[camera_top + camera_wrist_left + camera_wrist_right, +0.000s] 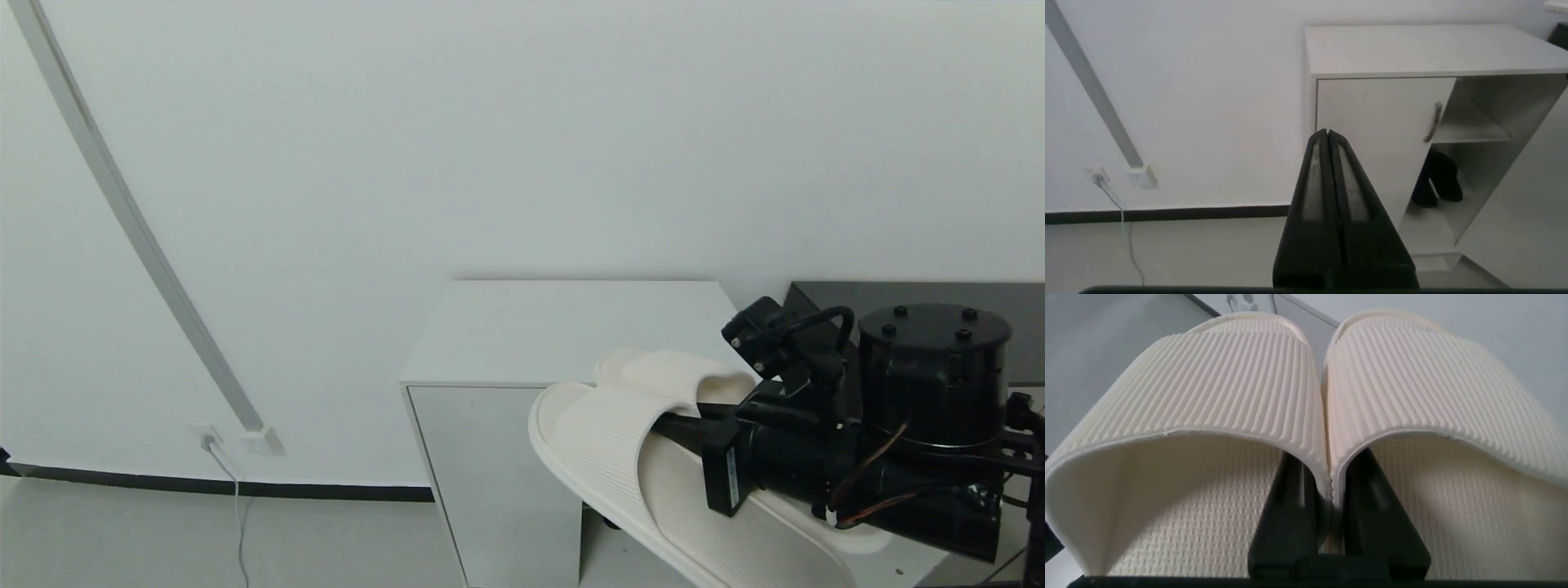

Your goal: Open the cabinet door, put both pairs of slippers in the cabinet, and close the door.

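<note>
A pair of cream ribbed slippers [604, 441] hangs in front of the white cabinet [563, 327], held up by my right gripper [678, 423]. In the right wrist view my right gripper [1327, 498] is shut on the two inner strap edges of the cream slippers [1233, 384], pinched side by side. My left gripper [1328, 139] is shut with nothing in it and points at the cabinet [1429, 49]. The cabinet's left door [1384, 139] is closed. Its right side stands open, and a dark pair of slippers [1437, 180] stands upright on the lower shelf.
A wall socket with a white cable [211, 441] sits low on the wall left of the cabinet. A grey strip [122, 204] runs slanting up the wall. A dark surface [914, 294] lies right of the cabinet top. Bare floor [1208, 253] spreads left of the cabinet.
</note>
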`<state>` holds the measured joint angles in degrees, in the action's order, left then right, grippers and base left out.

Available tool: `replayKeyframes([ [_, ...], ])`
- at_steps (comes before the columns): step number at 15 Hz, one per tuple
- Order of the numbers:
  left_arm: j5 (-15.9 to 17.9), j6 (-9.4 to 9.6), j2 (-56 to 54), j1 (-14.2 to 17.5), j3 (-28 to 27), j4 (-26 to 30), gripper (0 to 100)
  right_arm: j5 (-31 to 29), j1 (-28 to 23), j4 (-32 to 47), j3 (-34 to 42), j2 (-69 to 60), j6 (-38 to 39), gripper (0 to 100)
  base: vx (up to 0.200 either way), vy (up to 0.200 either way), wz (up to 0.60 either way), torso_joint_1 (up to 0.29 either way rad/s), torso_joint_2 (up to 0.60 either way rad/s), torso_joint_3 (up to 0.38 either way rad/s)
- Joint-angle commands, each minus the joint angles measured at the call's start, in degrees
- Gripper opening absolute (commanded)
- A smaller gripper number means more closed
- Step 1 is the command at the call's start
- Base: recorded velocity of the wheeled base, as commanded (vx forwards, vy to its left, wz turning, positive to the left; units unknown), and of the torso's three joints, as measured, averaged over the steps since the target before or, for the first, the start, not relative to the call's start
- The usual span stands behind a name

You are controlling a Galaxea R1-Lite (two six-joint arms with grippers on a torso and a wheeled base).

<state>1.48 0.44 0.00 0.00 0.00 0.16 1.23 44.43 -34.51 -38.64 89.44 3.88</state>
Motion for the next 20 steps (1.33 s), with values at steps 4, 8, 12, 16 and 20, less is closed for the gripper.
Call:
replayKeyframes([
  [4, 0.0, 0.0, 0.0, 0.0, 0.0, 0.0, 0, 0.0, 0.0, 0.0, 0.7, -0.3, 0.0, 0, 0.0, -0.15, 0.0, 0.002, 0.0, 0.002],
  [8, 0.0, 0.0, 0.0, 0.0, 0.0, 0.0, 0, 0.1, 0.0, 0.0, 0.9, -0.1, 0.0, 0, 0.0, 0.0, 0.0, 0.0, 0.0, 0.0],
  [12, 0.0, 0.0, 0.1, 0.0, 0.0, 0.0, 0, 0.1, 0.0, -0.5, 2.4, 0.2, -1.9, 0, 0.0, 0.0, 0.0, 0.0, 0.0, 0.0],
  [16, 0.0, 0.0, 0.0, 0.0, 0.0, 0.0, 0, 0.3, 0.0, -0.5, 3.1, 0.2, -3.1, 0, 0.0, 0.0, -0.3, -0.035, 0.07, 0.043],
  [20, 0.0, 0.0, 0.0, 0.0, 0.0, 0.0, 0, 0.3, 0.0, -0.5, 3.1, 0.2, -3.1, 0, 0.0, 0.0, 0.0, -0.023, 0.05, 0.028],
])
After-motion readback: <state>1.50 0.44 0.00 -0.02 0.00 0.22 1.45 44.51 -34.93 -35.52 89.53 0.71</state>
